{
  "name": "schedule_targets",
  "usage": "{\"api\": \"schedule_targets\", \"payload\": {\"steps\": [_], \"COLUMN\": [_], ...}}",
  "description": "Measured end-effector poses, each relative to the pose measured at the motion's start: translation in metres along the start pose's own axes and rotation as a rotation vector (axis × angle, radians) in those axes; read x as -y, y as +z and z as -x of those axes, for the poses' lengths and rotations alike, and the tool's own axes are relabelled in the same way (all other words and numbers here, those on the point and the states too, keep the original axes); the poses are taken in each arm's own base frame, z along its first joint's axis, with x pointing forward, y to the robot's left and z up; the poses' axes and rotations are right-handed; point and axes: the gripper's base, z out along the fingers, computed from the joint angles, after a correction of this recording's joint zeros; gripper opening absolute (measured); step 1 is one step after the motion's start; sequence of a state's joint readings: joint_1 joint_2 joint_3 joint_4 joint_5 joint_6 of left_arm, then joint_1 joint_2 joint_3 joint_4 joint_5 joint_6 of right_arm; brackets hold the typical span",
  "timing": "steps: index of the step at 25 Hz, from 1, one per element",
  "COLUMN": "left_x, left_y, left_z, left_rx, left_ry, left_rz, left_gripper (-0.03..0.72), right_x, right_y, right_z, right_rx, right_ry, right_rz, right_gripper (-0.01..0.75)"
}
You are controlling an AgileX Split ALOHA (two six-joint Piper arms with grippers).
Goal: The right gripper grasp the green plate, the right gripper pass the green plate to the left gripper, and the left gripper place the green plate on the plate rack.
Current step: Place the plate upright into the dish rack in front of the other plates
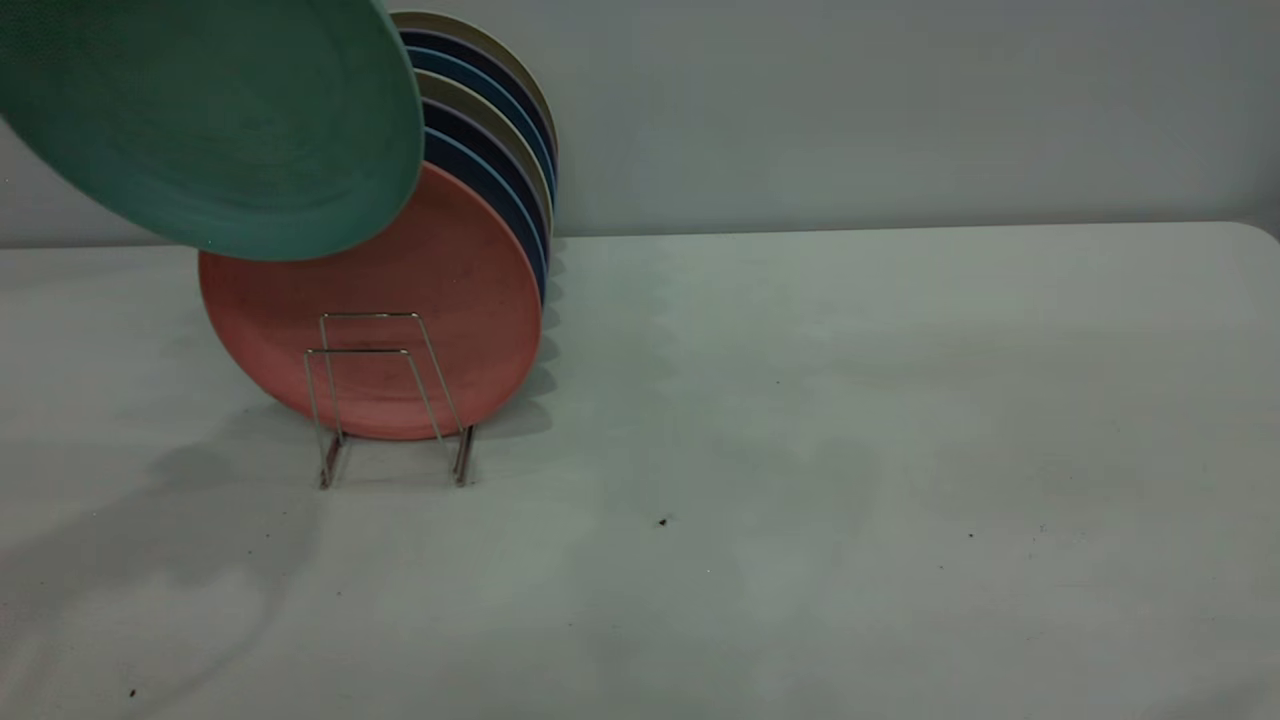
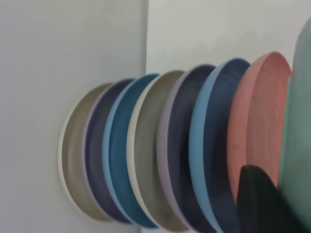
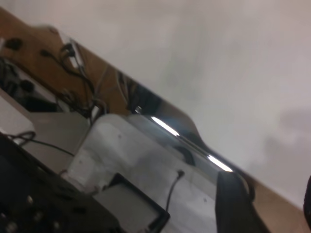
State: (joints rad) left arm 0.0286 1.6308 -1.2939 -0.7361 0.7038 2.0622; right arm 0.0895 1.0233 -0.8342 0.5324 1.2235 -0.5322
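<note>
Neither arm shows in the ext. view; only the wrist views catch bits of the grippers.

Left gripper (image 2: 266, 204): one black finger (image 2: 257, 194) seen in left wrist view, lying against the green plate (image 1: 215, 120) at its rim, w/ the pink plate (image 1: 380, 310) just behind it. Second finger hidden behind the plate, so grip looks clamped on the green plate. Cam looks edge-on along the row of racked plates (image 2: 160, 155).

Green plate: held in the air, tilted, near the table's (image 1: 800, 450) far-left corner, above and in front of the pink plate, overlapping its top edge in the ext. view. Touching or not – can't tell.

Plate rack (image 1: 390, 400): on the table toward the far-left corner, two front wire loops free, pink plate upright behind them, then blue, beige and dark plates in a row toward the far edge.

Right gripper (image 3: 272, 204): away from the plates, facing the table edge and cables (image 3: 73, 73) beyond it. Dark finger (image 3: 233, 199) visible, another at frame edge, wide gap between, nothing held.
</note>
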Motion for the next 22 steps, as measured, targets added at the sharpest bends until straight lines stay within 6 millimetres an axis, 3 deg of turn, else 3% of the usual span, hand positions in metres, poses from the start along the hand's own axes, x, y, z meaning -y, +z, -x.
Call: {"api": "schedule_targets", "payload": {"steps": [6,11,17,22], "left_x": [0.004,0.007,0.006,0.005], "left_y": [0.022,0.039,0.046,0.047], "left_z": [-0.012,-0.022,-0.027,-0.025], "left_rx": [0.011,0.004,-0.004,-0.001], "left_ry": [-0.009,-0.034,-0.055,-0.06], "left_rz": [-0.048,-0.081,-0.067,-0.055], "left_gripper": [0.128,0.128,0.128,0.128], "right_x": [-0.015,-0.025,-0.032,-0.032], "right_y": [-0.006,-0.017,-0.025,-0.028], "right_z": [-0.054,-0.082,-0.102,-0.107], "right_rx": [0.043,0.137,0.222,0.234], "right_ry": [0.001,-0.007,-0.006,-0.001], "right_rz": [-0.088,-0.179,-0.24,-0.279], "right_gripper": [0.365,0.365,0.365,0.365]}}
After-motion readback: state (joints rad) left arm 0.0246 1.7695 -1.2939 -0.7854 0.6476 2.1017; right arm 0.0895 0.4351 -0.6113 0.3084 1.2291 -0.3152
